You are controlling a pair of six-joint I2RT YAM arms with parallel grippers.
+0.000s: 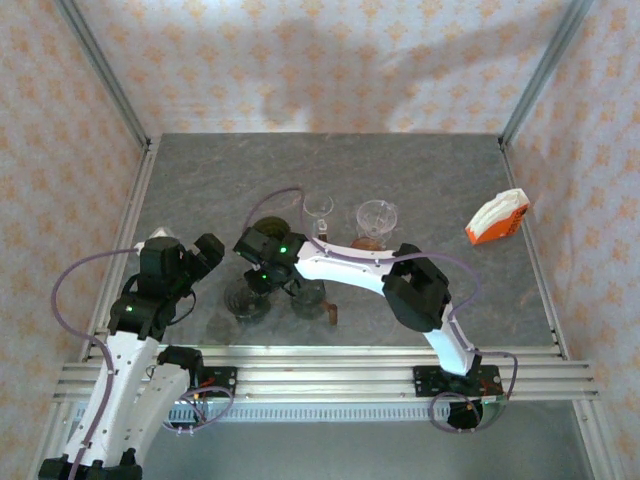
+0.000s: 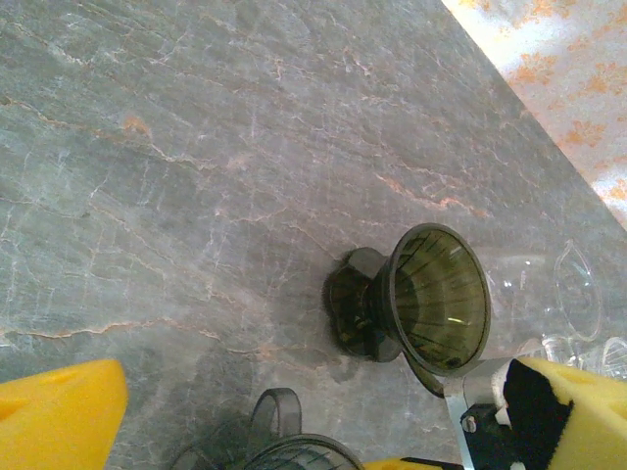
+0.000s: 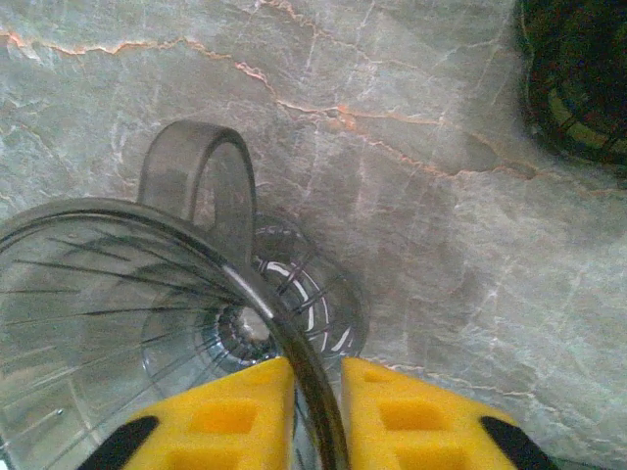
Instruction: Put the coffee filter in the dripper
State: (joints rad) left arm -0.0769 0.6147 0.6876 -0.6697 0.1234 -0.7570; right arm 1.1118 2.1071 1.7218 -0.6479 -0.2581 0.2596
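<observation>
The right gripper (image 3: 315, 416), clamped at one o'clock on the rim of the smoky clear ribbed plastic dripper (image 3: 118, 313), should hold it level; the left gripper (image 2: 313, 426) gapes empty.

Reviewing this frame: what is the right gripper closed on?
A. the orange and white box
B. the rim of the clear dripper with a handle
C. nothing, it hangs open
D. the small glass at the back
B: in the right wrist view the right gripper has its yellow fingers on either side of the clear dripper, with the rim wall pinched between them.
</observation>
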